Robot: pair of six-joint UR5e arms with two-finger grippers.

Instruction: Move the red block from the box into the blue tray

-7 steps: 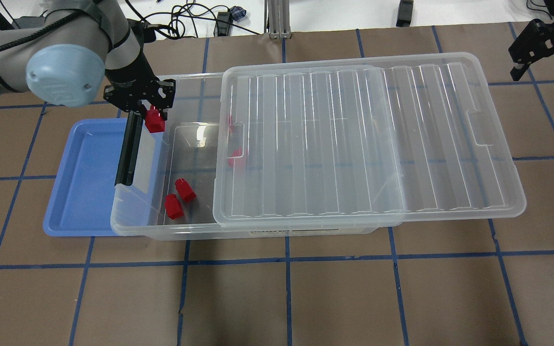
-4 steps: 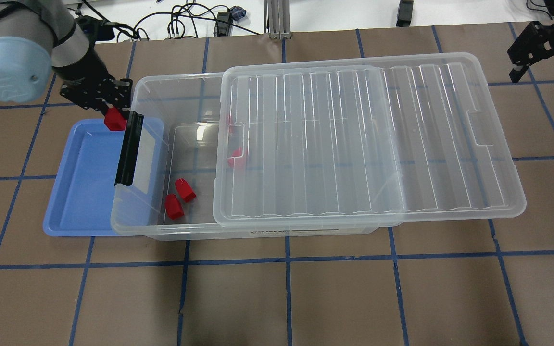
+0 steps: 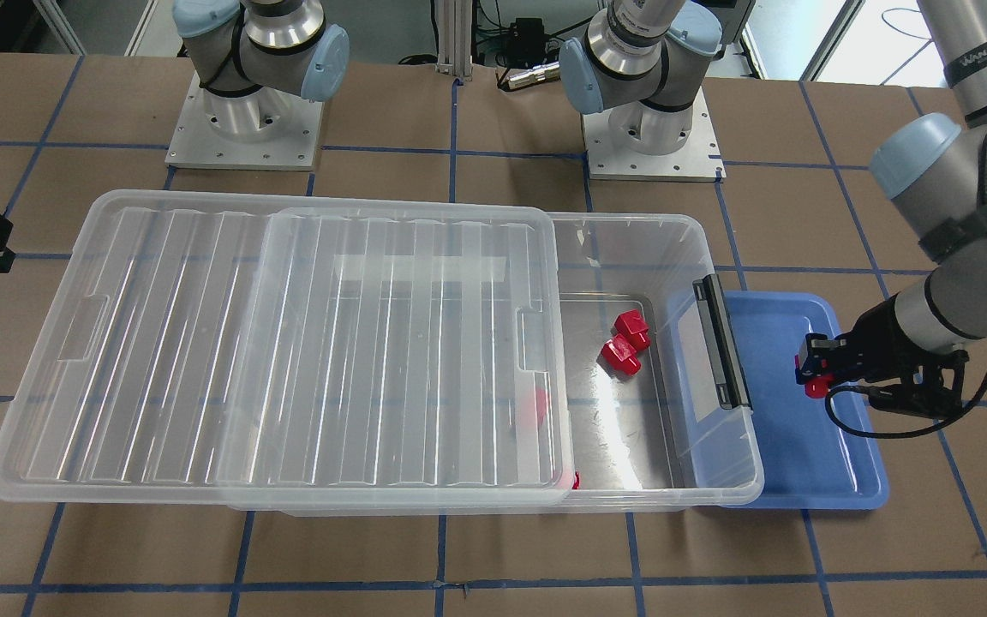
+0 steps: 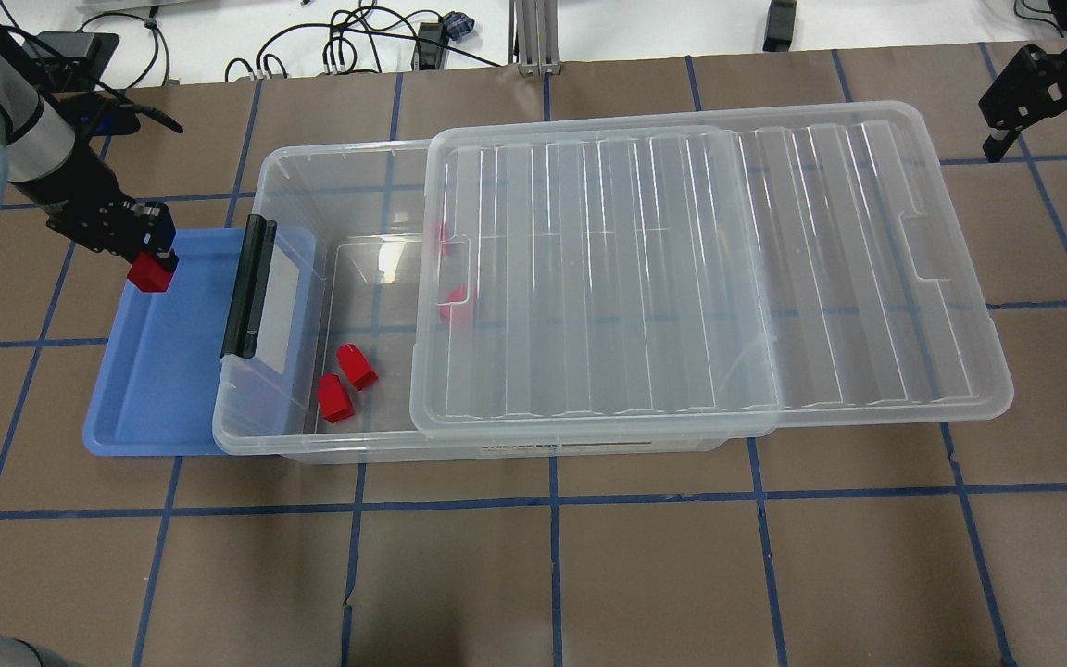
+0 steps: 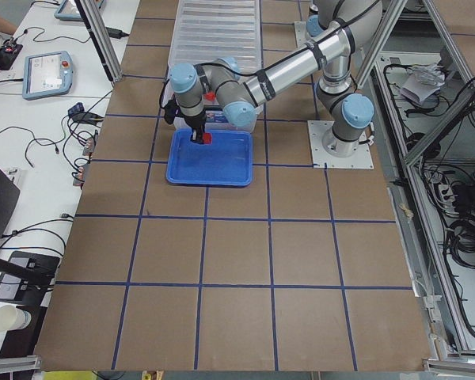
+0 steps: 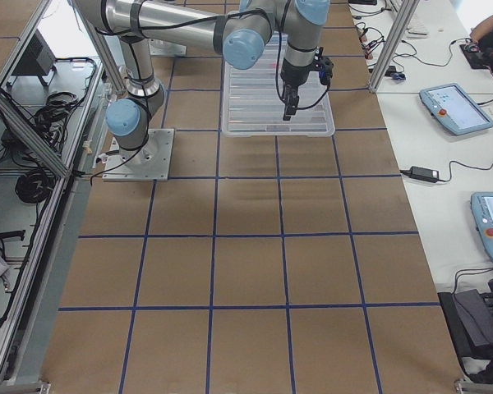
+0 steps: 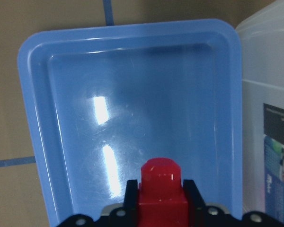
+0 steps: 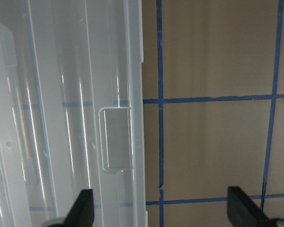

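Observation:
My left gripper point(image 4: 152, 262) is shut on a red block point(image 4: 152, 274) and holds it above the far part of the blue tray point(image 4: 158, 389), just left of the box point(image 4: 311, 443). The left wrist view shows the red block point(image 7: 161, 188) between the fingers with the bare tray point(image 7: 132, 94) below. Two more red blocks point(image 4: 357, 365) point(image 4: 334, 398) lie in the open end of the box; two others show faintly under the lid point(image 4: 700, 278). My right gripper point(image 4: 1048, 130) is open and empty, off the box's far right corner.
The ribbed lid is slid to the right and overhangs the box's right end. The box's black latch handle point(image 4: 251, 283) stands beside the tray's right side. Brown table point(image 4: 552, 574) with blue tape lines lies in front.
My left gripper has carried the red block left, from over the box's open end, past the black handle, to above the blue tray. The right arm has hardly moved.

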